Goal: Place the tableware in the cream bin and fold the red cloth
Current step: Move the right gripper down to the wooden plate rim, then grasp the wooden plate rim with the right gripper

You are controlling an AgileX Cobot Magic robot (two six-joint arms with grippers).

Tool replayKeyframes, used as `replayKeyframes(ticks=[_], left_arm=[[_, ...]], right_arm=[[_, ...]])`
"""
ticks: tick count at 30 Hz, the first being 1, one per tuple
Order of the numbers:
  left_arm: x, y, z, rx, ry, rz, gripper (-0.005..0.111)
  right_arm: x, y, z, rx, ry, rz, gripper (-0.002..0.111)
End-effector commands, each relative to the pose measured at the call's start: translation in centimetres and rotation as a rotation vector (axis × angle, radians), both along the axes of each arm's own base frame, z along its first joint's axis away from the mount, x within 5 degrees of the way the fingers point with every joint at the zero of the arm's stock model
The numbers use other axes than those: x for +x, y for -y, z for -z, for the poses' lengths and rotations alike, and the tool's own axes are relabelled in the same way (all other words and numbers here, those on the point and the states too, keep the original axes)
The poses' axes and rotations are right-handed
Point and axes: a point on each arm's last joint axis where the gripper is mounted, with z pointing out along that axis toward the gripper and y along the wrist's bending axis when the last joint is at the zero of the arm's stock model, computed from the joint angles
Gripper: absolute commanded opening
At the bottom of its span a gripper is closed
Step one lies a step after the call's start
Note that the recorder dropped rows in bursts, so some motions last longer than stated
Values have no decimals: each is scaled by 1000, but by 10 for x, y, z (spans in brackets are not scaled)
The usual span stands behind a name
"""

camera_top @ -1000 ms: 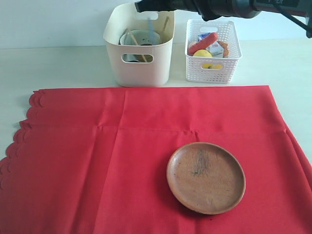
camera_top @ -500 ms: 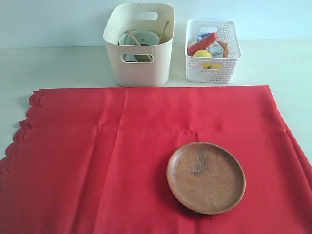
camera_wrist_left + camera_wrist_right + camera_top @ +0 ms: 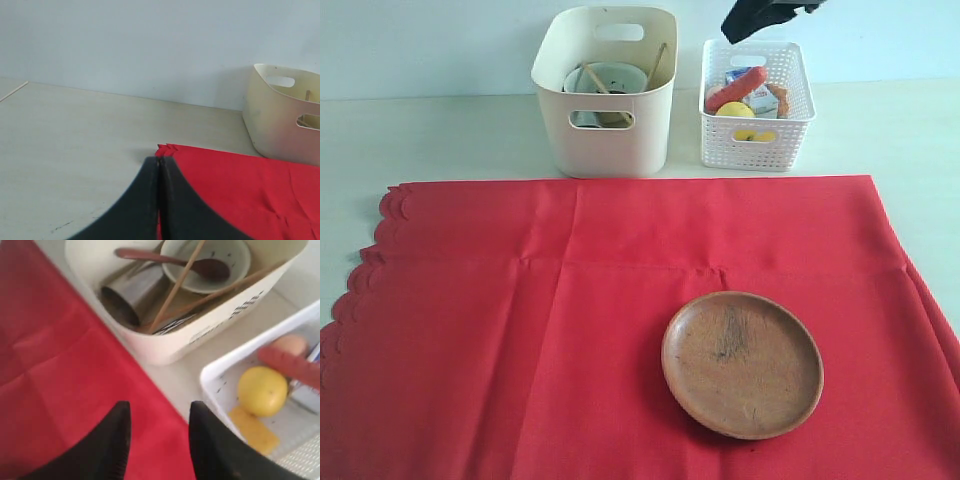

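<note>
The round brown wooden plate is the 1 piece of tableware not yet binned. It lies flat on the large plain red cloth, toward the table's front right. The tall cream plastic bin stands at the table's back edge, just beside the white lattice basket of foods. It holds the steel cup, pale speckled bowl, dark wooden spoon and wooden chopsticks. I cannot make out a knife.

The right gripper hangs with its jaws apart and empty above the cloth's back edge, near the gap between the 2 containers. The left gripper is closed tight, fingertips meeting on nothing I can see, by the cloth's scalloped corner at the table's left side.

The plate looks stiff, fairly light and smooth, so it may slip. Its raised rim is the place to pinch, 1 finger inside and 1 under the lip. The cloth is limp and will likely bunch, so it is best taken at its corners once the plate is off.
</note>
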Motion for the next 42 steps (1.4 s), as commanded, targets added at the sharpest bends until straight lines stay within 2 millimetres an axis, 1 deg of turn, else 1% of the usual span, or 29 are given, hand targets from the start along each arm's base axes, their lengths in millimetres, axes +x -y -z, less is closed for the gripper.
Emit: replayKeyframes(ticks=[1, 6, 9, 13, 15, 19, 20, 22, 25, 26, 28, 30, 35, 39, 42], left_arm=[[0, 0, 1, 2, 5, -1, 0], [0, 0, 1, 2, 5, -1, 0], [0, 0, 1, 2, 5, -1, 0], [0, 0, 1, 2, 5, -1, 0], [0, 0, 1, 2, 5, -1, 0], [0, 0, 1, 2, 5, -1, 0], [0, 0, 1, 2, 5, -1, 0], [0, 0, 1, 2, 5, -1, 0], [0, 0, 1, 2, 5, -1, 0], [0, 0, 1, 2, 5, -1, 0], [0, 0, 1, 2, 5, -1, 0], [0, 0, 1, 2, 5, -1, 0], [0, 0, 1, 2, 5, -1, 0], [0, 0, 1, 2, 5, -1, 0], [0, 0, 1, 2, 5, -1, 0]], right_arm=[[-37, 11, -10, -19, -103, -51, 39], [-81, 15, -6, 24, -112, -35, 39], [-106, 18, 5, 52, -111, -5, 39], [-137, 20, 28, 86, -187, 31, 39], [-150, 20, 45, 102, -259, 43, 39], [-171, 19, 78, 140, -411, 76, 39], [-177, 20, 90, 145, -459, 87, 39], [-186, 21, 103, 136, -517, 95, 39], [-186, 26, 118, 92, -544, 195, 41], [-184, 30, 121, 54, -534, 247, 44], [-180, 35, 124, 0, -499, 297, 49], [-179, 39, 126, -46, -461, 295, 53], [-174, 39, 132, -50, -450, 306, 54], [-170, 37, 146, -45, -492, 310, 54], [-172, 30, 155, 1, -555, 236, 54]])
